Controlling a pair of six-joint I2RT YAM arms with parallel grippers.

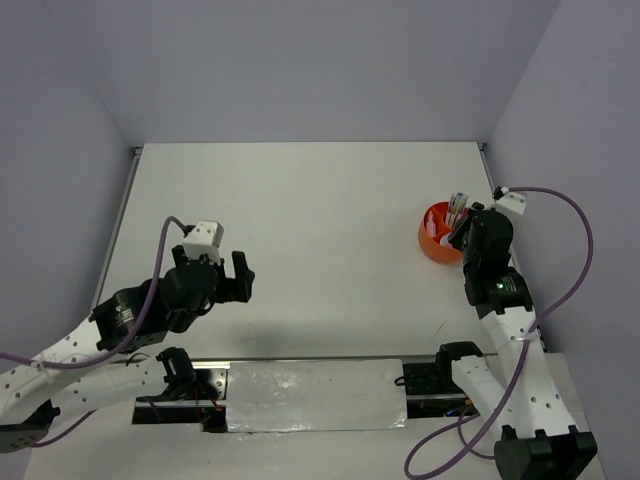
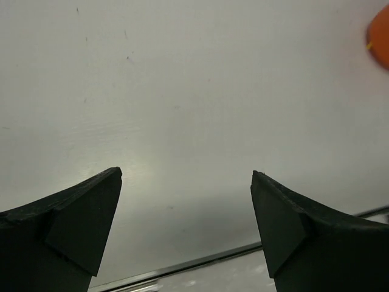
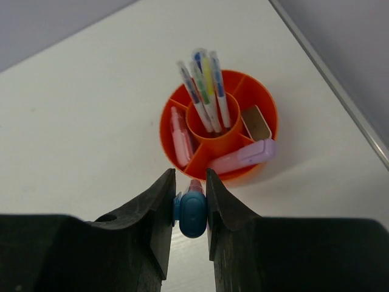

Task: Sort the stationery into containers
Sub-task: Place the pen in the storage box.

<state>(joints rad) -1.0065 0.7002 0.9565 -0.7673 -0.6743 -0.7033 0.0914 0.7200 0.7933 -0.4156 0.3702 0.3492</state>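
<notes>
Blue marker (image 3: 192,214) clamped in the right claw (image 3: 189,181), just beside the orange cup (image 3: 165,118) (left claw (image 2: 186,176) spread, idle). Delivery step, seemingly: lift over the rim, then release.

Light: bright, even, from overhead; the white counter (image 1: 320,200) looks nearly washed out.
Shadows: faint and soft-edged, one under the left hand (image 1: 228,282), one beside the orange cup (image 3: 219,131).
Glare: pale sheen on the counter in the left wrist view.
Focus: cup sharp; right hand (image 3: 189,176) and its pinched blue marker (image 3: 192,214) slightly soft; left fingers (image 2: 79,225) sharp.
</notes>
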